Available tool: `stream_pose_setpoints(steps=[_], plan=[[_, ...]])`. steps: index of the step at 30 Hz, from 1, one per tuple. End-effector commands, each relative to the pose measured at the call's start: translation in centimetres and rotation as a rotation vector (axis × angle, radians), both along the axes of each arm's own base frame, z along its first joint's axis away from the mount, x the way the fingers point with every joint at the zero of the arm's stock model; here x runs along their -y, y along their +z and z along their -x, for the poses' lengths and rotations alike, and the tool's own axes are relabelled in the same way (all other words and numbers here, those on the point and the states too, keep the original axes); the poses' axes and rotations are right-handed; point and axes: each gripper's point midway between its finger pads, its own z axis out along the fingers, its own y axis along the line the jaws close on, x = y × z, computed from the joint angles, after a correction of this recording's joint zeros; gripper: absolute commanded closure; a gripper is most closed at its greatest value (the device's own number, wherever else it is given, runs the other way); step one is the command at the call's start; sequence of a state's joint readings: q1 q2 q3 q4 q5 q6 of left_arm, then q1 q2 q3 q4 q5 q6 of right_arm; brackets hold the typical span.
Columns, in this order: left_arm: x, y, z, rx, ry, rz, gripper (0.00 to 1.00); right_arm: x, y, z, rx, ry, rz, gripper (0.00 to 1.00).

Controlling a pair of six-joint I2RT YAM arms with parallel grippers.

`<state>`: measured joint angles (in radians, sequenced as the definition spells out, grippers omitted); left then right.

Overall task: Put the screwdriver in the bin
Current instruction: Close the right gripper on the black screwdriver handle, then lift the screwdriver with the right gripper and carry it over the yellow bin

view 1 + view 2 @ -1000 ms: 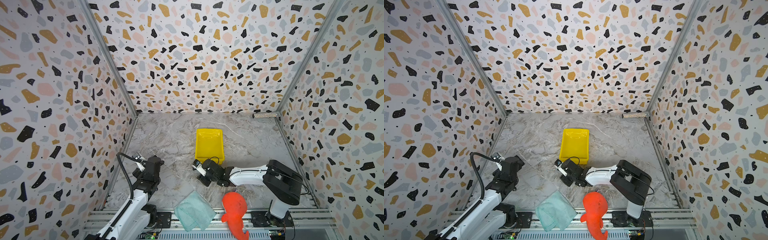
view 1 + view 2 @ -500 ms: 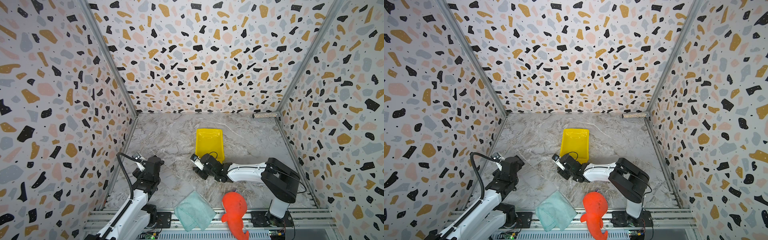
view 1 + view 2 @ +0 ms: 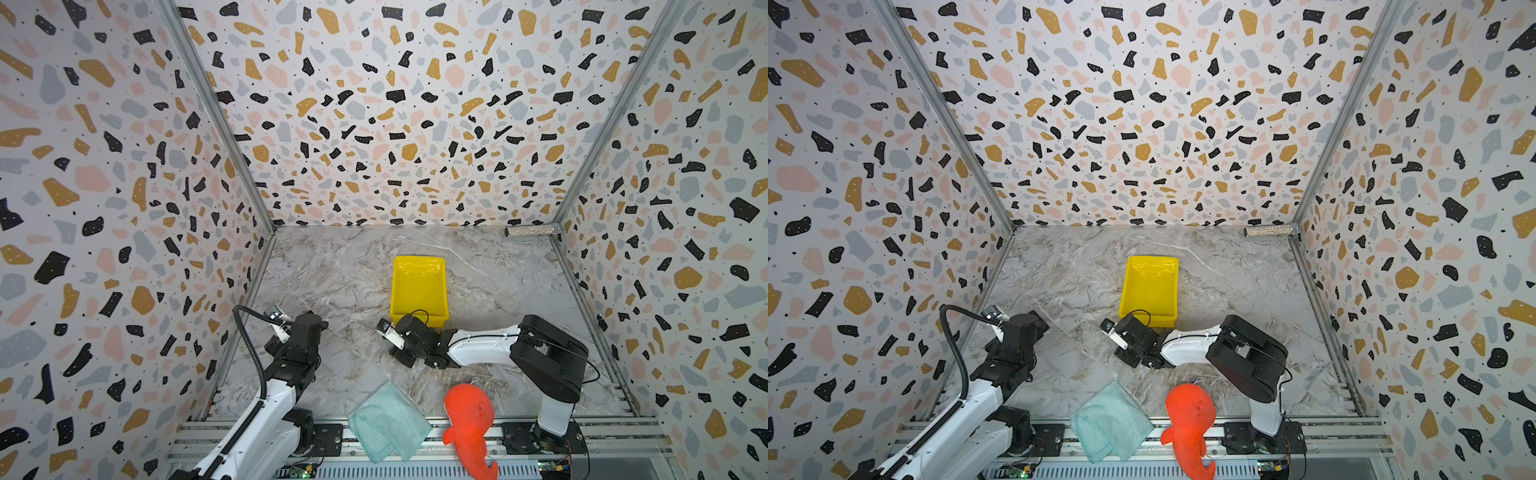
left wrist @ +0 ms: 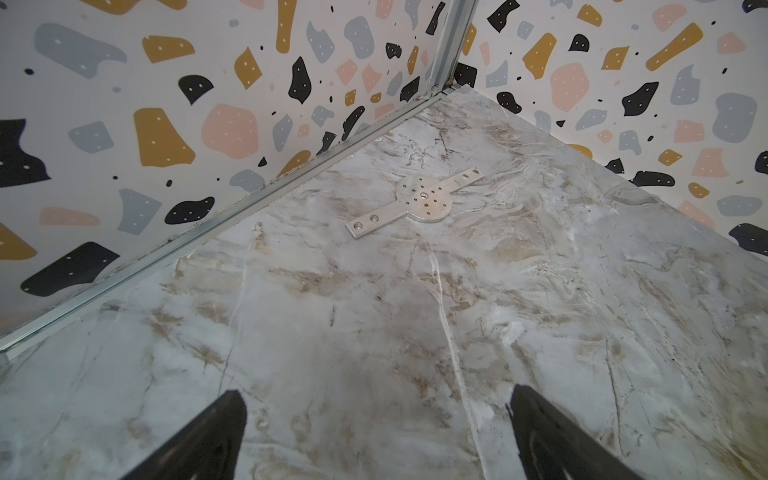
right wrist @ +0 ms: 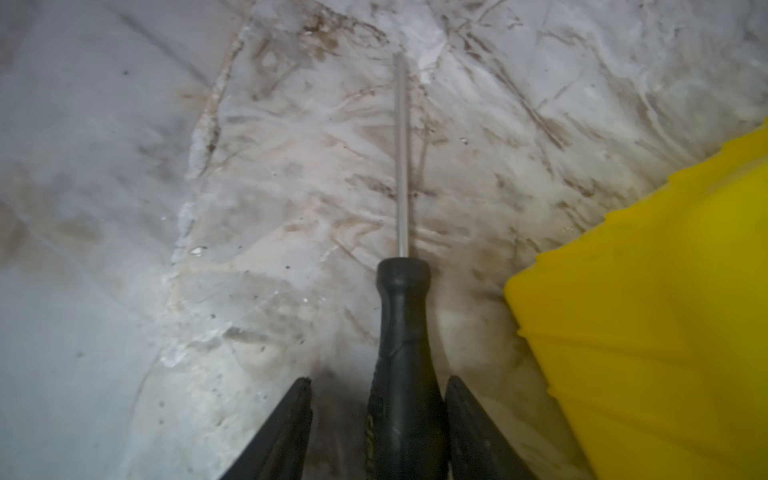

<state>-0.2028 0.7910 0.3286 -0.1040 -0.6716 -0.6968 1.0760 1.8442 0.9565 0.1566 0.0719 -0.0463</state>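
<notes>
The screwdriver lies on the desk, just beside the bin. Expect a light, rigid tool. The thin shaft looks slippery, so grasp the black handle. The right gripper straddles that handle, not yet clenched. The left gripper is released. In both top views the bin holds 0 items.

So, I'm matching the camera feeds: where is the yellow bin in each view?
Top view: the bin sits mid-floor, beyond the orange plush toy.
Top view: the bin again mid-floor.
Left wrist: not in it.
Right wrist: the bin's yellow corner, close beside the screwdriver handle.
Shared landmark: the right gripper, by the bin's near corner.
</notes>
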Motion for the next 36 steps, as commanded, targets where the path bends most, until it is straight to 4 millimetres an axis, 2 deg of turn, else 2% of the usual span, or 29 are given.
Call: stream_pose_setpoints(steps=[1, 12, 16, 20, 21, 28, 36], plan=[[-0.3, 0.9, -0.2, 0.039, 0.024, 0.004, 0.00, 0.0, 1.3, 0.7, 0.005, 0.000, -0.016, 0.48], [-0.4, 0.9, -0.2, 0.037, 0.023, 0.005, 0.00, -0.7, -0.2, -0.9, 0.020, -0.058, 0.024, 0.53], [-0.3, 0.9, -0.2, 0.037, 0.022, 0.005, 0.00, -0.7, -0.4, -1.0, 0.014, -0.068, 0.030, 0.67], [-0.3, 0.9, -0.2, 0.039, 0.024, 0.006, 0.00, -0.7, 0.2, -0.7, 0.025, -0.068, 0.031, 0.80], [-0.3, 0.9, -0.2, 0.040, 0.024, 0.005, 0.00, -0.8, 0.6, -0.6, 0.031, -0.067, 0.026, 0.84], [-0.4, 1.0, -0.1, 0.045, 0.026, 0.008, 0.00, -1.0, 4.4, -0.2, 0.071, -0.084, -0.030, 0.93], [-0.7, 1.1, 0.2, 0.046, 0.047, 0.003, 0.00, 0.0, 11.9, -0.9, 0.139, -0.163, -0.195, 0.93]])
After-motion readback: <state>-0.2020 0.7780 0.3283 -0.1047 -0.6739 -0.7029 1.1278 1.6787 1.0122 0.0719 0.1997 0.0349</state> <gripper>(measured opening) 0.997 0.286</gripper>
